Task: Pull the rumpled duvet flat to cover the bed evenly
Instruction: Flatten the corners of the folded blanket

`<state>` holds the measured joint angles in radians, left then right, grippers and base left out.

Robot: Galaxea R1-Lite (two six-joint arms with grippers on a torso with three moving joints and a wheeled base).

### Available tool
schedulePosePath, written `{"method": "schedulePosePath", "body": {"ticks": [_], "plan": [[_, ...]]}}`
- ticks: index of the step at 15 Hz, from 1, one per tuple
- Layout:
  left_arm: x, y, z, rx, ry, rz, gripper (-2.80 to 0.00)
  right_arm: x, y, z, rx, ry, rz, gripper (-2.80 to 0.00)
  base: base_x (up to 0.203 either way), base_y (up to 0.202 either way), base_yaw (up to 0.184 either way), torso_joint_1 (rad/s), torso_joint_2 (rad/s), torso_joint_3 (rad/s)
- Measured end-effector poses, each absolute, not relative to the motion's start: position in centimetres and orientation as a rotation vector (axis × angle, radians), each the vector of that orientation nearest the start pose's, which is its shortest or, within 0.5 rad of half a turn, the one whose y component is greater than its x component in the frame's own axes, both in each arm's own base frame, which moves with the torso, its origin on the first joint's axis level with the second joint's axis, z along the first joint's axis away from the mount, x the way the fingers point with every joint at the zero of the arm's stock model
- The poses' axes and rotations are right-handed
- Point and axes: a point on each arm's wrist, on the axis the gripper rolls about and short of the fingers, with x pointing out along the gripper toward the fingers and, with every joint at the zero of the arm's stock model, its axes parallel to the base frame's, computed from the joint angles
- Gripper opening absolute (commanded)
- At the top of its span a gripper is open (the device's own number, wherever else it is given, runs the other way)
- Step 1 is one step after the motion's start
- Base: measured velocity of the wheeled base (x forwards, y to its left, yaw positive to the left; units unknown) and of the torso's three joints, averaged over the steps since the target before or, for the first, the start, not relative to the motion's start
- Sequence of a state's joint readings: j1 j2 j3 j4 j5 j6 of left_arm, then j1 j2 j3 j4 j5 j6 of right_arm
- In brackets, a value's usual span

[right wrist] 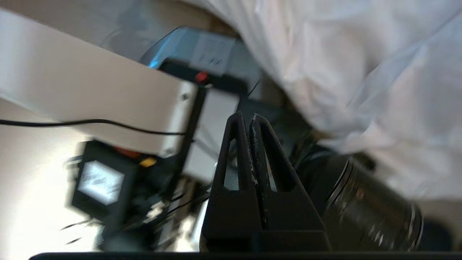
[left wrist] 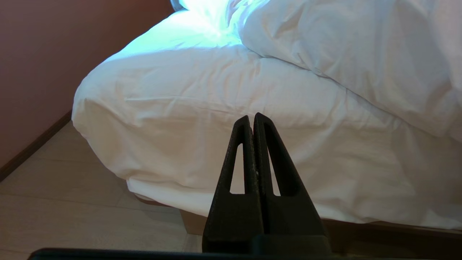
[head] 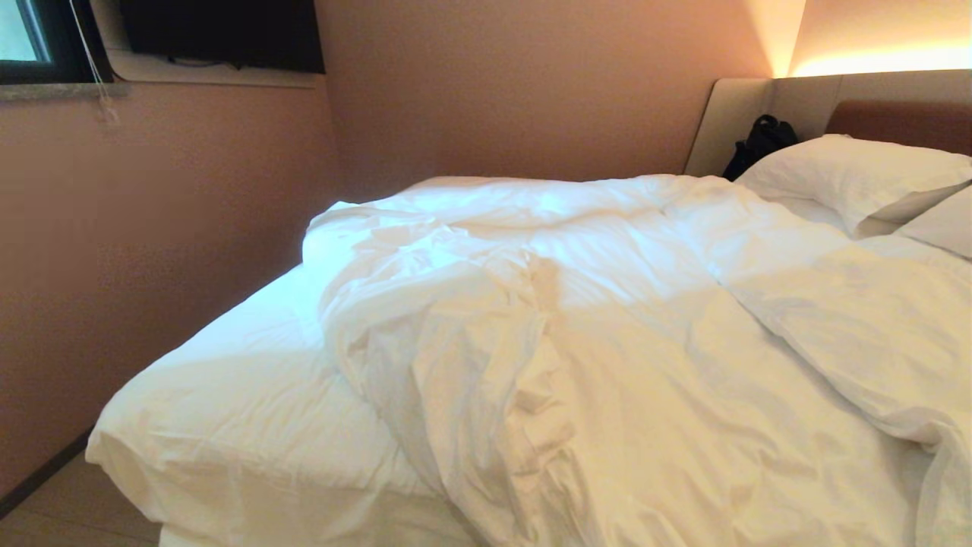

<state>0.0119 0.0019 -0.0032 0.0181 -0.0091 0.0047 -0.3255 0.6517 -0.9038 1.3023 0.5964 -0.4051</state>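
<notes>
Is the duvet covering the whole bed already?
No, the duvet lies bunched up, leaving the bed's sheeted near left corner bare.

We see a dim, warm-toned room in the head view, where an amber strip of light glows above the headboard (head: 805, 95) at upper right while cooler bluish daylight blows out the far left part of the duvet (head: 577, 319) into near-featureless white. In the left wrist view that same cold glare burns out the far part of the fitted sheet (left wrist: 216, 94), and the left gripper (left wrist: 254, 119) reads as a sharp dark silhouette. The right wrist view is smeared by blur, so the robot's own hardware (right wrist: 108, 108) behind the right gripper (right wrist: 248, 121) is streaked and soft.
</notes>
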Motion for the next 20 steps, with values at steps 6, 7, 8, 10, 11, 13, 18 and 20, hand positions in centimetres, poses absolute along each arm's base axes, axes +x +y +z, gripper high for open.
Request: {"method": "schedulePosePath", "body": {"ticks": [6, 7, 8, 10, 11, 13, 18, 20], "plan": [[-2.3, 0.0, 7.5, 0.006, 0.017, 0.003, -2.8, -4.5, 2.5, 18.3, -0.05, 0.629, 0.435, -2.8, 0.0, 0.0, 0.0, 0.0, 0.0, 0.0], [-2.3, 0.0, 7.5, 0.006, 0.017, 0.003, -2.8, -4.7, 2.4, 18.3, -0.064, 0.582, 0.444, -2.8, 0.0, 0.0, 0.0, 0.0, 0.0, 0.0], [-2.3, 0.0, 7.5, 0.006, 0.016, 0.003, -2.8, -4.9, 2.4, 18.4, -0.073, 0.54, 0.455, -2.8, 0.0, 0.0, 0.0, 0.0, 0.0, 0.0], [-2.3, 0.0, 7.5, 0.006, 0.016, 0.002, -2.8, -5.4, 2.1, 18.4, -0.072, 0.467, 0.469, -2.8, 0.0, 0.0, 0.0, 0.0, 0.0, 0.0], [-2.3, 0.0, 7.5, 0.006, 0.016, 0.003, -2.8, -5.6, 2.1, 18.4, -0.069, 0.438, 0.468, -2.8, 0.0, 0.0, 0.0, 0.0, 0.0, 0.0], [-2.3, 0.0, 7.5, 0.006, 0.016, 0.003, -2.8, -6.2, 1.8, 18.0, -0.067, 0.394, 0.473, -2.8, 0.0, 0.0, 0.0, 0.0, 0.0, 0.0], [-2.3, 0.0, 7.5, 0.005, 0.016, 0.003, -2.8, -6.0, 0.9, 15.8, -0.037, 0.363, 0.391, -2.8, 0.0, 0.0, 0.0, 0.0, 0.0, 0.0], [-2.3, 0.0, 7.5, 0.004, 0.017, 0.003, -2.8, -5.2, 0.6, 14.3, -0.001, 0.373, 0.303, -2.8, 0.0, 0.0, 0.0, 0.0, 0.0, 0.0]]}}
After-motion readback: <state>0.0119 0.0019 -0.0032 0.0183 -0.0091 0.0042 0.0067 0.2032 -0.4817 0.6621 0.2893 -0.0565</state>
